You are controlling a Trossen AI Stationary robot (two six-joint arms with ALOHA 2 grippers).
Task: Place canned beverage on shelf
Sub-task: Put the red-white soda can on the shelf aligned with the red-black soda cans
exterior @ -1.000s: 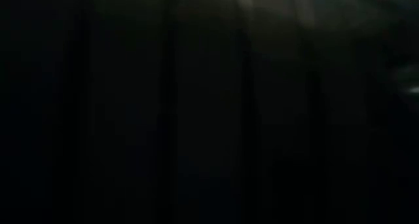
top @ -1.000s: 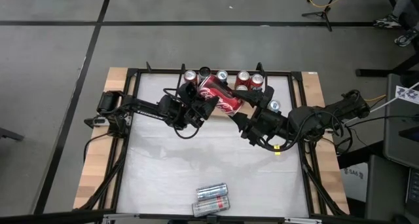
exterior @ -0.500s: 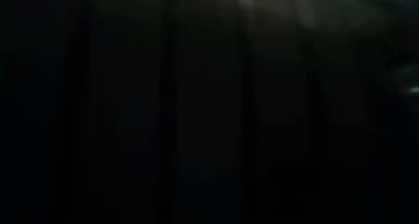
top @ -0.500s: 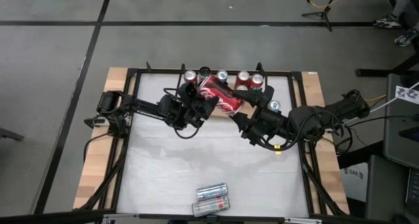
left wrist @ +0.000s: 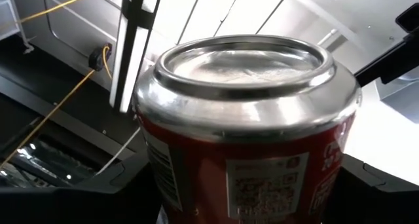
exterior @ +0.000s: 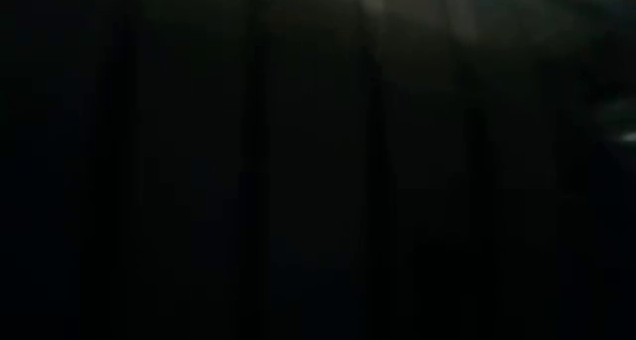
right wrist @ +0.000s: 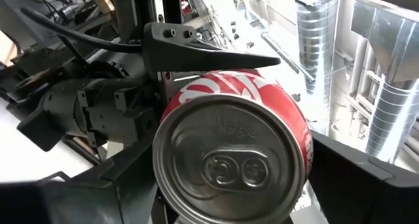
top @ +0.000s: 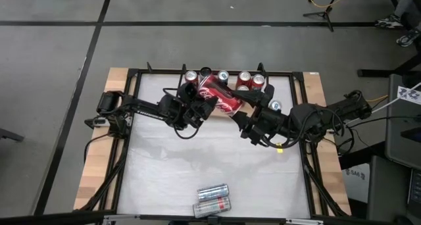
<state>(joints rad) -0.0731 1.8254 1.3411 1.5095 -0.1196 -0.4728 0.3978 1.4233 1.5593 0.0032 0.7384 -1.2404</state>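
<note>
The big white table (top: pixel 210 159) holds a small shelf (top: pixel 223 87) at its far edge, with cans standing in a row on it. My left gripper (top: pixel 205 105) pinches one end of a red can (top: pixel 220 97) lying tilted in the air just before the shelf. My right gripper (top: pixel 245 117) is spread around the can's other end; I cannot tell if it touches.
</note>
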